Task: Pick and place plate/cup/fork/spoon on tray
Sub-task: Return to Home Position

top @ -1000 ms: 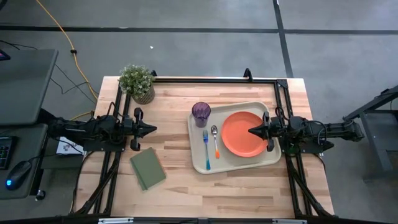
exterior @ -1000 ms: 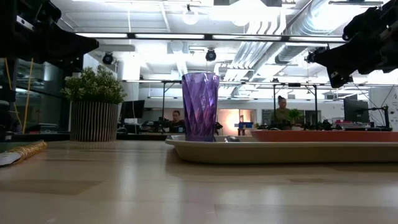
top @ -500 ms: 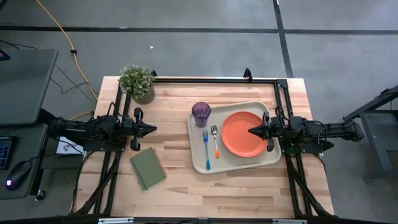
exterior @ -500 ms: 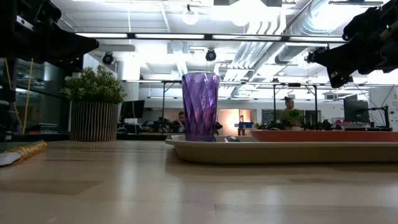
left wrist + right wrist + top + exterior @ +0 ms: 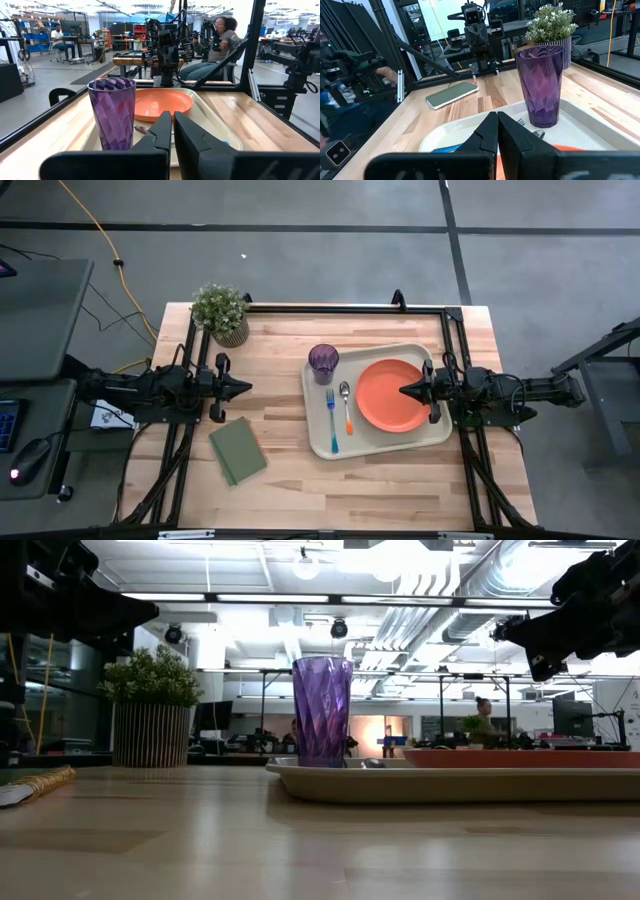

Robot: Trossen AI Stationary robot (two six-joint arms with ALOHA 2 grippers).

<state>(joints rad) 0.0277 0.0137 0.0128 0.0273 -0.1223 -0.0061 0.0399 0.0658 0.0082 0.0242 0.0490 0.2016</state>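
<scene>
The beige tray (image 5: pixel 318 442) lies on the table right of centre. On it stand the purple cup (image 5: pixel 323 363) at its far left corner, the blue-handled fork (image 5: pixel 331 420) and the orange-handled spoon (image 5: pixel 346 406) side by side, and the orange-red plate (image 5: pixel 388 396) at its right. My left gripper (image 5: pixel 245 387) is shut and empty at the table's left, pointing toward the tray. My right gripper (image 5: pixel 404 391) is shut and empty, raised above the plate's right part. The cup (image 5: pixel 112 119), plate (image 5: pixel 162 104) and tray (image 5: pixel 210 127) show in the left wrist view.
A potted green plant (image 5: pixel 222 313) stands at the far left corner. A green rectangular pad (image 5: pixel 238 450) lies near the left arm, toward the near edge. Bare wood lies between the pad and the tray. People sit at desks in the room beyond the table.
</scene>
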